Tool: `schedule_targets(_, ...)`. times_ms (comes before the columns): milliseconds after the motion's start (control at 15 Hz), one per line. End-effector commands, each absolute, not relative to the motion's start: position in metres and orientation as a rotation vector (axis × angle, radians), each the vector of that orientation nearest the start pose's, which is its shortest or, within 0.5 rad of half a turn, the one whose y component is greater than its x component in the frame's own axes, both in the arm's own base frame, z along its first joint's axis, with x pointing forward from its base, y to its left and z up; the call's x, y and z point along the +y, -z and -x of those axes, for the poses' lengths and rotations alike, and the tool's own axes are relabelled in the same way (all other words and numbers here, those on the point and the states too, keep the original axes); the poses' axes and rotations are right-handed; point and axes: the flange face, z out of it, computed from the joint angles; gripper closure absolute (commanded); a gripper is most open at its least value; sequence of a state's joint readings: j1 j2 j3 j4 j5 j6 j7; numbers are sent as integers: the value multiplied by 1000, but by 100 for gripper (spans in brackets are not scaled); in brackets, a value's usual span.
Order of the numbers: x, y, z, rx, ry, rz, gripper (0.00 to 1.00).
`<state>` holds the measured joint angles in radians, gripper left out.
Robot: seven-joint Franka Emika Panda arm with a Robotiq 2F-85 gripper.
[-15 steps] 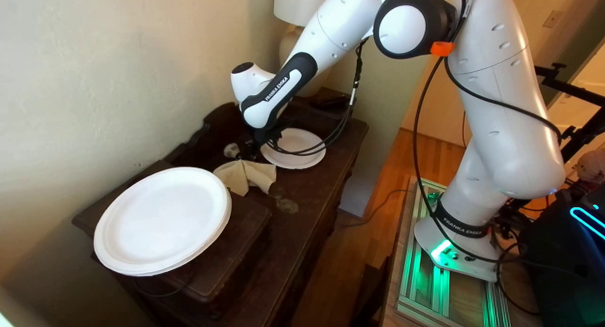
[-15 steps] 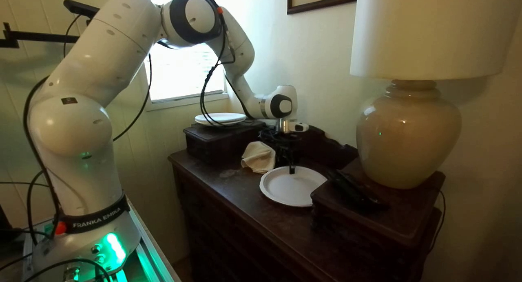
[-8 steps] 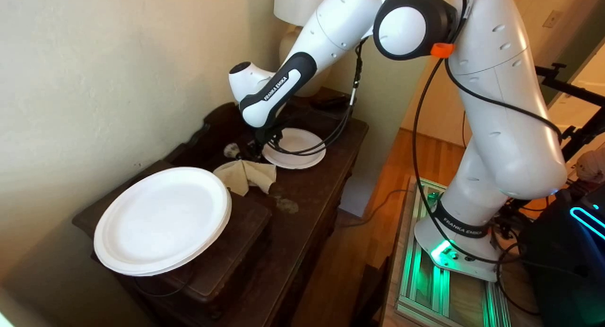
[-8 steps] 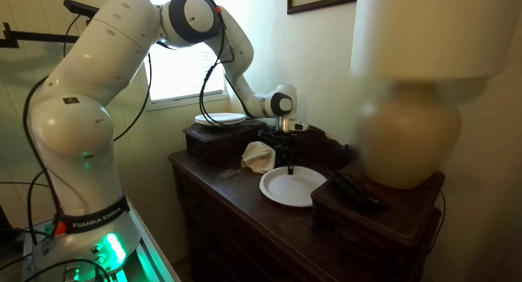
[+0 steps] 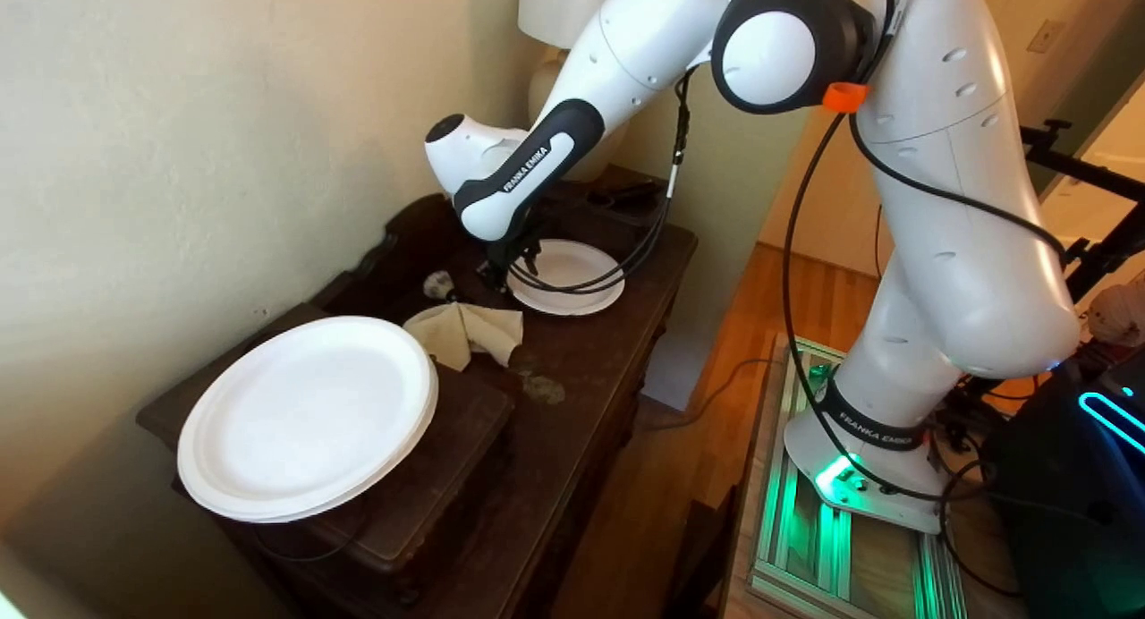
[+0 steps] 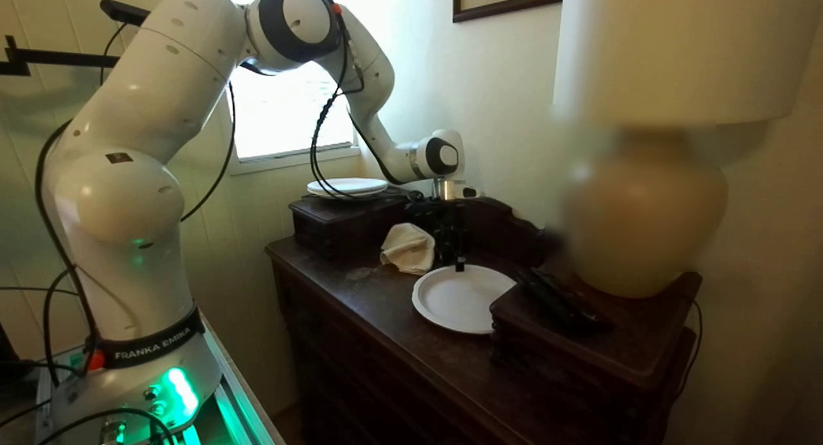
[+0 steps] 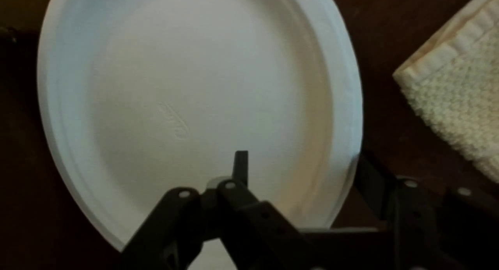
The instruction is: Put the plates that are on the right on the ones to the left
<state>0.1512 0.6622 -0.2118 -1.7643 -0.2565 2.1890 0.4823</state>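
We have the white, round, paper-like plate (image 7: 202, 86) just below the tool (image 7: 301, 166), most of it reaching ahead of the tool and off to the side away from the cream woven cloth (image 7: 460, 90). Being round, it has no long axis to match, so the move turns on how the tool's gap crosses the rim. The fingers (image 7: 240, 166) stand spread, pinching nothing: one hangs over the plate's floor, the other is just outside the rim on the cloth side, and the rim runs between them. Whether the outer one touches the edge, we cannot tell. The plate rests on the dark wooden worktop (image 5: 572, 368); if another is nested under it, we cannot see it. The stack of white, round, paper-like plates (image 5: 309, 413), on a raised dark wooden box (image 6: 344, 226), lies well apart from the tool, past the cloth. We judge the next step to be bringing the fingers together on that cloth-side rim, perhaps after a slight descent. Held by one edge, the plate may sag or tilt when lifted.
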Motion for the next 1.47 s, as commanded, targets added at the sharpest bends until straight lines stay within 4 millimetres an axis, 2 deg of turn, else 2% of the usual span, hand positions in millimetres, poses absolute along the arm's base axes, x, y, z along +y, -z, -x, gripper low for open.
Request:
schedule_targets(0, -23, -205, -622, 591, -289, 3520, 30)
schedule_targets(200, -16, -214, -616, 587, -338, 3534, 35)
schedule_targets(267, -16, -216, -615, 584, -354, 3533, 34)
schedule_targets(400, -17, -218, -618, 583, -356, 3524, 26)
schedule_targets(467, -18, -216, -621, 598, -355, 3522, 18)
schedule_targets(667, -19, -207, -630, 612, -355, 3530, 14)
schedule_targets(867, -23, -192, -637, 650, -378, 3531, 23)
schedule_targets(1067, -22, -179, -644, 677, -385, 3548, 13)
schedule_targets(1200, -19, -171, -650, 683, -385, 3555, 10)
schedule_targets(1400, -11, -165, -658, 662, -385, 3560, 12)
